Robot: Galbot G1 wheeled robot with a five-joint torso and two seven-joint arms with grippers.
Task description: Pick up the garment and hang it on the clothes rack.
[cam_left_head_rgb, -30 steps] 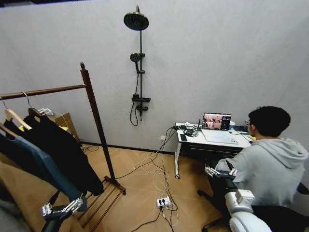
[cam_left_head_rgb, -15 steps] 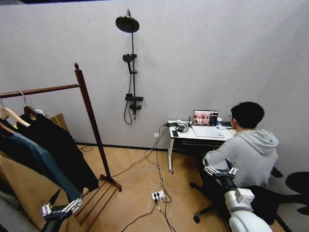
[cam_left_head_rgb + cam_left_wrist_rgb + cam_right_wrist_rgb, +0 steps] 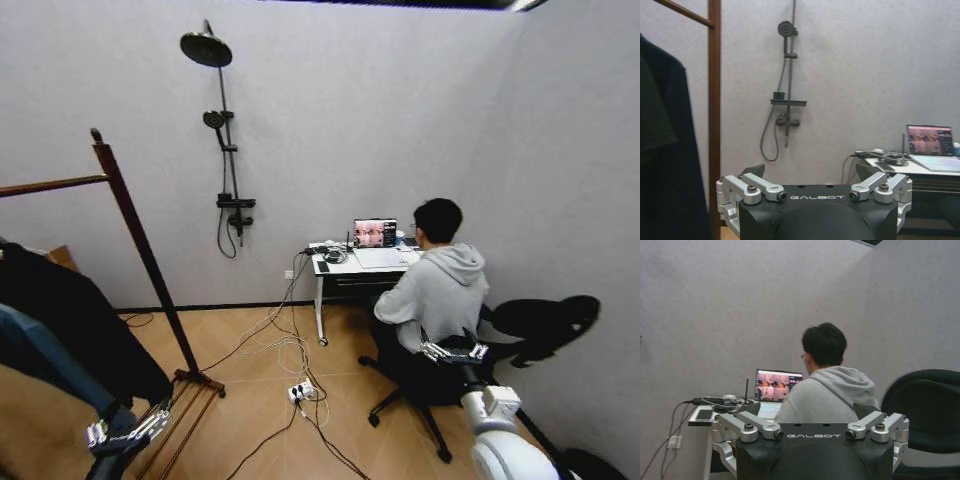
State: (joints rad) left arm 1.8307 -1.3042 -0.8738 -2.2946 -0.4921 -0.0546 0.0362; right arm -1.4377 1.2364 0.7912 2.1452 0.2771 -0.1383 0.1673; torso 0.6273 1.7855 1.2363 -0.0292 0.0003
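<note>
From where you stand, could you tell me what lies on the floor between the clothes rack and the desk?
In the head view, loose cables and a white power strip lie on the wooden floor between the clothes rack and desk.

One clothes rack (image 3: 140, 250), two coats (black (image 3: 70, 315), blue (image 3: 50, 365)).

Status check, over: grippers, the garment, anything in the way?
Left gripper open, empty, low beside clothes rack. Right gripper open, empty. Black garment hanging on rack. Floor cables ahead.

Both arms are held low at the front of the body, the left gripper (image 3: 125, 433) and the right gripper (image 3: 455, 351) each level, pointing forward, fingers (image 3: 751, 172) spread apart and gripping nothing.
</note>
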